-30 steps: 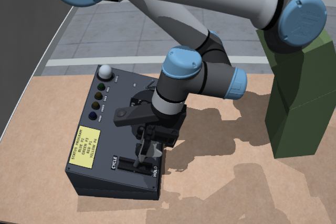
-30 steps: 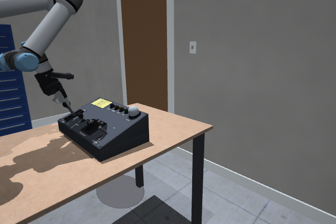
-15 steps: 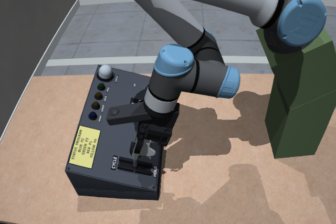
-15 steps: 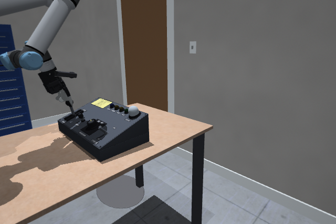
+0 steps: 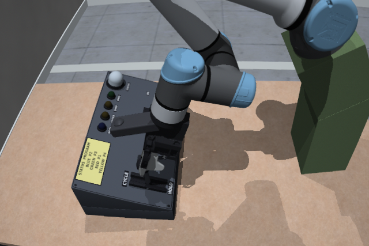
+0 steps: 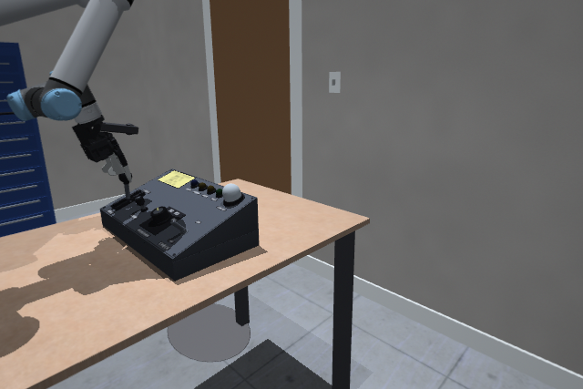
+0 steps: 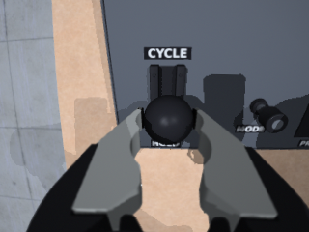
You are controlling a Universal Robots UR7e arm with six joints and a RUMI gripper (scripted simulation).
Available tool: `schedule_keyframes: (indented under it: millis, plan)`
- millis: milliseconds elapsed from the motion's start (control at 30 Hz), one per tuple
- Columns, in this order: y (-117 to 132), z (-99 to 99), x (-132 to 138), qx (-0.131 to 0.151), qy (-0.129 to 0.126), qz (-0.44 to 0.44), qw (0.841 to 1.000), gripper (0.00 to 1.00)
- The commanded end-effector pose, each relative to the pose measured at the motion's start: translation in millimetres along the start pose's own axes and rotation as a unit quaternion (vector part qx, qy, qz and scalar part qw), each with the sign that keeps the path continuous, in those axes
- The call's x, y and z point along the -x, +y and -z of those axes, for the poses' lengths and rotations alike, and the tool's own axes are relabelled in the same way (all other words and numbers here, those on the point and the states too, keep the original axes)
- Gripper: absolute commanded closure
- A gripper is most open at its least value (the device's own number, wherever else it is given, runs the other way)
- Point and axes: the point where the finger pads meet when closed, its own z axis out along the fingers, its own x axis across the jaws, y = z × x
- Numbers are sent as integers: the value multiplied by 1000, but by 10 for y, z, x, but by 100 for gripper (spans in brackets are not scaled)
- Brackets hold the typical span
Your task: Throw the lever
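The dark console (image 5: 128, 148) sits on the wooden table, also seen in the exterior view (image 6: 181, 222). Its lever has a black ball knob (image 7: 169, 118) (image 5: 147, 182) in a slot that runs between the CYCLE label (image 7: 167, 53) and the HOLD label (image 5: 170, 187). My gripper (image 7: 167, 109) is shut on the lever knob, one grey finger on each side. In the wrist view the knob covers the HOLD label, and a short stretch of slot shows between it and CYCLE. In the top view the fingers (image 5: 147, 164) stand over the slot's middle.
The console also carries a white dome button (image 5: 115, 79), a column of coloured lamps (image 5: 106, 109), a yellow status card (image 5: 92, 160), a MODE toggle (image 7: 266, 115) and a rotary knob (image 6: 158, 217). A green block (image 5: 330, 103) holds the arm's base at the right. The console lies near the table's edge.
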Motion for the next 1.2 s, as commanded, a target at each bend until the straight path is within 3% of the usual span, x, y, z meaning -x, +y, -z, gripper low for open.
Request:
schedule_keyframes:
  millis: [0, 1100, 1133, 1167]
  plan:
    - [-45, -18, 2, 0, 0, 0, 1000, 100]
    - [-97, -42, 2, 0, 0, 0, 1000, 100]
    - [-97, -42, 2, 0, 0, 0, 1000, 56]
    - [-97, -42, 2, 0, 0, 0, 1000, 56]
